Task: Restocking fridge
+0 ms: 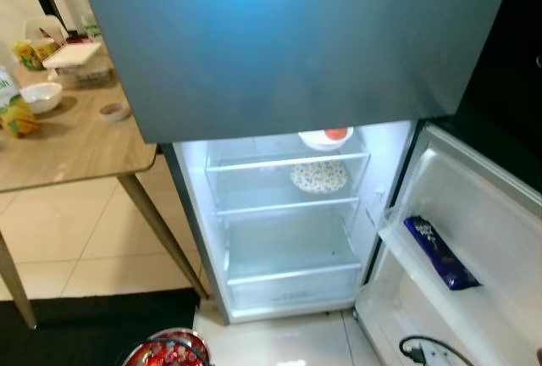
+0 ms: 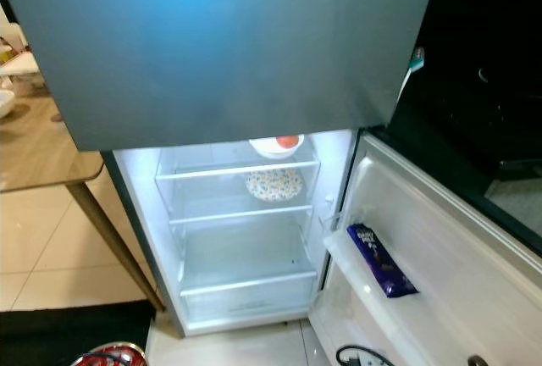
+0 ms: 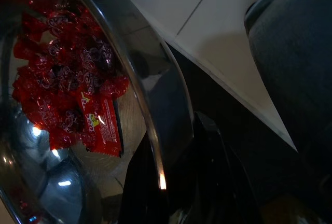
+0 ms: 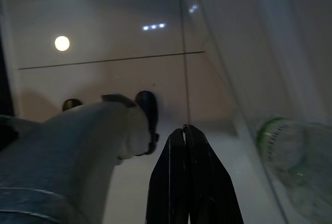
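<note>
We hold the steel bowl of red candies (image 3: 67, 89) clenched in our left gripper (image 3: 171, 182), low before the open fridge (image 1: 288, 213); right gripper (image 4: 188, 182) closed, idle. Next: lift it onto 1 bare shelf.

Open fridge (image 1: 288, 230), chocolate bar (image 1: 440, 253) in door shelf.
</note>
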Tool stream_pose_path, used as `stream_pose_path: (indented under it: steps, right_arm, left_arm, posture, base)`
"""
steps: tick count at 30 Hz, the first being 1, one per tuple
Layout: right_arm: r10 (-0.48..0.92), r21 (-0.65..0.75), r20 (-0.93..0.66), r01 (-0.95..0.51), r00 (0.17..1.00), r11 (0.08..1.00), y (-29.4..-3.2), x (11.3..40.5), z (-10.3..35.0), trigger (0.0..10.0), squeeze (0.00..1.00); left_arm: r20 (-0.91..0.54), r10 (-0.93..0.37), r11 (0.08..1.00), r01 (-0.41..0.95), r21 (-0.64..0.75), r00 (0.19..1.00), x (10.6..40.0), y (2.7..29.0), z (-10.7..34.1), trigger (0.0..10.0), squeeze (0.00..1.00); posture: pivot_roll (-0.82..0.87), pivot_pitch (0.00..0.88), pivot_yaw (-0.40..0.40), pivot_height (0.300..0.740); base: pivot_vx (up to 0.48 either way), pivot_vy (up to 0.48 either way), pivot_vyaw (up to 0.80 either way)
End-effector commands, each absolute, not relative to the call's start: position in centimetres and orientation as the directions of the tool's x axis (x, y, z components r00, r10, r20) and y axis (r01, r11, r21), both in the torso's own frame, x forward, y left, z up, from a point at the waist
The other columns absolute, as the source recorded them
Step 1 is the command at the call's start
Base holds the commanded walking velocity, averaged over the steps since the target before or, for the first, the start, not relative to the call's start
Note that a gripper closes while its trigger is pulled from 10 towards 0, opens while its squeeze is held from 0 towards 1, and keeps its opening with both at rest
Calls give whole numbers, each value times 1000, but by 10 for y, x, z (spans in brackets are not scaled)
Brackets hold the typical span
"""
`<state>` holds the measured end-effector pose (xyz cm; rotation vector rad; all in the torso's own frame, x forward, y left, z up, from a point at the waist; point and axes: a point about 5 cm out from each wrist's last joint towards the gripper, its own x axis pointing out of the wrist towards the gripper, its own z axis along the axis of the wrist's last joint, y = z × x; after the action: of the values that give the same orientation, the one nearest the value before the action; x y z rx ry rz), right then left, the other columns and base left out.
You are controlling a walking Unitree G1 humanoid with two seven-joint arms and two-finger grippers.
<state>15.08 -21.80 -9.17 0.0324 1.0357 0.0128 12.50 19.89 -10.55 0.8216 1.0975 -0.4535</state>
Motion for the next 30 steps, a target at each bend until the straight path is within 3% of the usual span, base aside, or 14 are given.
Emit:
stream_pose_path:
  steps: [1, 30]
  right_arm:
    - [36, 48, -853, 10, 520, 999, -215, 154, -91, 10000, 0]
    - [44, 49, -857, -3, 513, 999, -213, 152, -92, 10000, 0]
  left_arm:
    - [-917, 78, 646, 680, 346, 391, 120, 202, -107, 10000, 0]
    - [-918, 90, 657, 670, 346, 386, 121, 206, -106, 10000, 0]
  posture:
    - [-98, 0, 28, 740]
    - [-99, 0, 28, 740]
  base:
    - [0, 0, 0]
    - [0, 0, 0]
